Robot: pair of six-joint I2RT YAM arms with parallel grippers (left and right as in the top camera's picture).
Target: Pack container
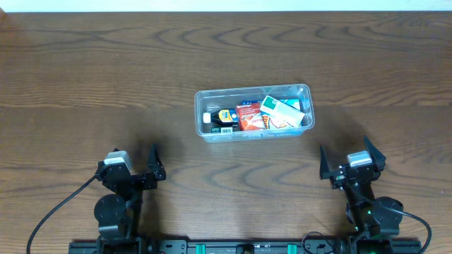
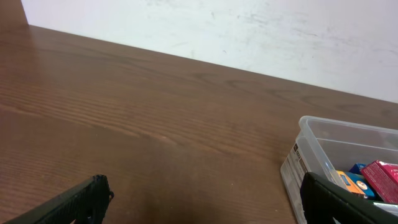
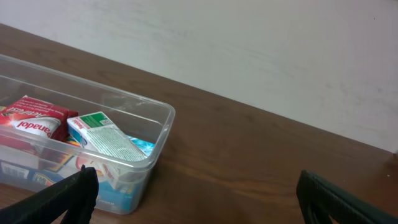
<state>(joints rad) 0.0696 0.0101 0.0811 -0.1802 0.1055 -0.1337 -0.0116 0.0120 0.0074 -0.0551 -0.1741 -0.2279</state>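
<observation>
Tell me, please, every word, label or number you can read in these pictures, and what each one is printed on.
"Panadol": upside down on the red box inside the container.
Print on the white-and-green box: too small to read.
Print on the sticker on the container's end wall: blurred, unreadable.
Print on the other packets: too small to read.

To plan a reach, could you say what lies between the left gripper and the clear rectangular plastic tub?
Overhead shows only bare brown wooden table between left gripper and tub.
</observation>
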